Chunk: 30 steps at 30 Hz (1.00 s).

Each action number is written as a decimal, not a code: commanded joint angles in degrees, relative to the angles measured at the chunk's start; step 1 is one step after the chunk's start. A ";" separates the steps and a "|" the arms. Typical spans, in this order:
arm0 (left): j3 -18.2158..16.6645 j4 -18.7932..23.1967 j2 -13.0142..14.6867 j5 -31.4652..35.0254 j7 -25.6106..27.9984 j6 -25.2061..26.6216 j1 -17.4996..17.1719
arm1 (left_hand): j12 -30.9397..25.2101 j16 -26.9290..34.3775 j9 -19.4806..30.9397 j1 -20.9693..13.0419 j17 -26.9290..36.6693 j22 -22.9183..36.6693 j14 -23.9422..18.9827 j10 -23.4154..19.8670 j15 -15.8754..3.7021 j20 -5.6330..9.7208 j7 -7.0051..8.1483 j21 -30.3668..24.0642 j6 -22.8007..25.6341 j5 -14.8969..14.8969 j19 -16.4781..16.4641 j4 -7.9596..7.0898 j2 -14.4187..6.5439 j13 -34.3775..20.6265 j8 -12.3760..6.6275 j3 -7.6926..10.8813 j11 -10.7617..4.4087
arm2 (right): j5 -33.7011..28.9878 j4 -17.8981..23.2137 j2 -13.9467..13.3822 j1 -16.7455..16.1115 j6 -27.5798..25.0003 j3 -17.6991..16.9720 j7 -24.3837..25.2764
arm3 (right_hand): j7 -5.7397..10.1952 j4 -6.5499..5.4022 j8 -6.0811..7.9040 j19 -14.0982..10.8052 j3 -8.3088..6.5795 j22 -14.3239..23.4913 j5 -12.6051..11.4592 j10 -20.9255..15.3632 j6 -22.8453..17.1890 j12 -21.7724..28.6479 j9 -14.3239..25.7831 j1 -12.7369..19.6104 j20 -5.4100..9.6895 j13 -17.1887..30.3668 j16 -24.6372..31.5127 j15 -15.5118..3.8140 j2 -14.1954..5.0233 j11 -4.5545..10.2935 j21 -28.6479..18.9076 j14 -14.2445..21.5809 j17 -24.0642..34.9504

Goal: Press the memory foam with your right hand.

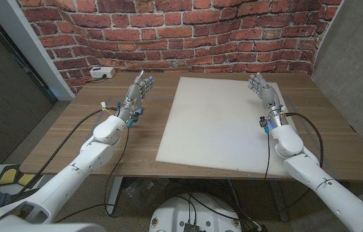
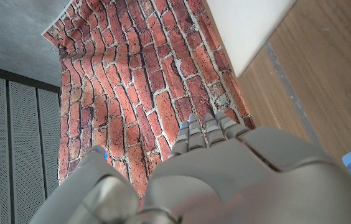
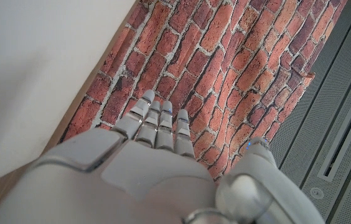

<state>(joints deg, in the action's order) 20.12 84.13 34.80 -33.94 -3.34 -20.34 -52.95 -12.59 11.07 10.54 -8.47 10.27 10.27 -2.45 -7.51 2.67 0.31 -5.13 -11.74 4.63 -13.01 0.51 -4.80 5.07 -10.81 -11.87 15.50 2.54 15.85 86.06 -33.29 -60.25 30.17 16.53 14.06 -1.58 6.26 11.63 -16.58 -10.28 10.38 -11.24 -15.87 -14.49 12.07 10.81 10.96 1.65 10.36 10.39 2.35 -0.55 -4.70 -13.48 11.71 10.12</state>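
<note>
The white memory foam lies flat across the centre of the wooden table. The right hand hangs over its upper right edge, fingers extended, holding nothing. At centre left, the left hand is likewise empty with fingers straight

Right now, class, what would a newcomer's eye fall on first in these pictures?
A big white foam slab lies on the wooden table, with a red brick wall behind. The left hand waits beside the foam, and the right hand is at its far right corner.
</note>
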 commanded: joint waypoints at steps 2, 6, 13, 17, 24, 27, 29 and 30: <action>-0.35 2.02 1.44 0.35 0.73 0.67 -1.63 | -0.14 0.25 0.13 -0.57 0.09 0.08 -0.57 -0.69 -0.47 -0.10 0.50 -0.07 1.59 0.03 -0.01 0.37 -0.11 -0.07 -0.79 0.34 -0.33 | -8.27 3.87 -1.95 -2.74 -2.60 -1.17 6.00 | 1.01 0.54 -0.38 -1.01 -0.09 0.21 0.13 0.85 0.45 -0.46 0.06 0.92 -0.38 0.07 0.29 -0.09 0.18 1.28 0.02 0.54 0.16; -0.36 2.35 1.64 0.43 0.85 0.76 -1.90 | -0.14 0.21 0.13 -0.81 0.08 0.08 -0.71 -0.90 -0.60 -0.07 0.51 -0.06 2.32 0.05 0.00 0.45 -0.28 -0.07 -0.98 0.39 -0.50 | -9.69 5.62 -2.13 -3.63 -5.01 -1.61 7.75 | 1.90 0.68 -0.36 -1.47 -0.04 0.23 0.23 0.80 0.33 -0.41 0.04 1.06 -2.15 0.02 0.55 1.10 0.27 2.10 0.04 1.59 0.15; -0.27 3.22 2.26 0.83 1.32 1.62 -2.30 | -0.02 0.15 0.13 -1.09 0.07 0.08 -0.83 -0.82 -0.39 -0.02 0.33 -0.03 2.57 0.09 0.05 0.55 -0.48 -0.07 -0.94 0.45 0.16 | -13.60 6.97 -2.58 -4.43 -6.94 -1.89 10.63 | 2.56 0.81 -0.22 -0.16 -0.15 0.29 0.33 1.44 -0.24 -0.62 0.02 1.33 -3.22 0.01 -0.11 2.46 0.06 2.33 0.78 0.32 0.14; -0.45 3.90 2.65 1.07 1.89 1.85 -2.89 | 0.05 0.09 0.13 -1.23 0.07 0.08 -0.80 -0.77 -0.08 0.04 0.26 -0.02 2.63 0.12 0.05 0.60 -0.58 -0.07 -0.90 0.47 0.37 | -15.79 7.29 -2.54 -4.64 -8.15 -2.00 12.51 | 2.01 0.93 0.75 0.03 -0.38 0.33 0.46 2.73 -2.90 -0.84 0.24 1.69 -2.43 0.06 -0.17 1.06 -0.39 1.11 1.03 -0.46 0.15; -0.87 5.10 3.38 1.39 2.95 2.34 -3.86 | 0.09 0.05 0.13 -1.43 0.07 0.08 -0.89 -0.82 -0.04 0.15 0.04 -0.04 2.67 0.15 -0.03 0.66 -0.71 -0.07 -0.82 0.51 0.49 | -24.30 8.59 -3.75 -4.78 -12.44 -1.54 17.13 | 1.63 1.17 -0.61 0.12 -0.55 0.35 0.60 2.77 0.43 -0.64 0.44 2.17 -2.14 0.09 -0.14 1.24 -0.58 1.10 1.21 -0.81 0.17; -1.04 5.38 3.58 1.37 3.14 2.43 -4.14 | 0.10 0.05 0.14 -1.53 0.07 0.08 -0.96 -0.89 -0.09 0.16 0.05 -0.05 2.70 0.17 -0.06 0.70 -0.77 -0.07 -0.79 0.52 0.45 | -27.23 9.25 -4.08 -4.84 -14.65 -1.11 18.73 | 1.66 1.20 -0.75 0.19 -0.55 0.35 0.62 2.77 0.86 -0.62 0.43 2.21 -2.02 0.09 -0.19 1.14 -0.56 1.10 1.25 -1.02 0.17; -1.18 5.59 3.73 1.32 3.30 2.47 -4.39 | 0.10 0.05 0.14 -1.58 0.07 0.08 -1.02 -0.92 -0.10 0.17 0.06 -0.05 2.73 0.19 -0.07 0.72 -0.80 -0.08 -0.77 0.52 0.45 | -28.08 9.02 -4.06 -4.69 -14.99 -0.81 19.46 | 1.68 1.21 -0.75 0.43 -0.53 0.35 0.64 2.77 0.91 -0.60 0.43 2.21 -1.85 0.09 -0.27 1.13 -0.53 1.11 1.35 -1.30 0.18; -1.26 5.64 3.78 1.30 3.30 2.33 -4.52 | 0.11 0.06 0.14 -1.60 0.07 0.08 -1.04 -0.91 -0.09 0.17 0.07 -0.05 2.74 0.19 -0.08 0.72 -0.81 -0.08 -0.77 0.52 0.40 | -28.36 8.74 -3.94 -4.58 -15.05 -0.65 19.87 | 1.79 1.21 -0.74 0.49 -0.53 0.35 0.64 2.77 0.91 -0.60 0.42 2.20 -1.86 0.09 -0.29 1.09 -0.53 1.11 1.38 -1.37 0.18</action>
<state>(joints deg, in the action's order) 19.42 88.54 37.74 -32.89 -1.07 -18.43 -56.31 -12.59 11.06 10.53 -9.87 10.26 10.26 -3.08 -8.08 2.46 0.30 -4.82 -11.74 6.97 -13.01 0.52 -4.41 4.69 -10.80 -12.52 15.91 2.58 -4.37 93.51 -36.38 -64.64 19.82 14.85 28.66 0.01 7.20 11.19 -16.10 -10.76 10.54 -10.80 -13.15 -13.69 11.21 11.09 12.46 -0.62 10.36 10.16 3.54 -1.16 -3.46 -12.47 10.73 10.13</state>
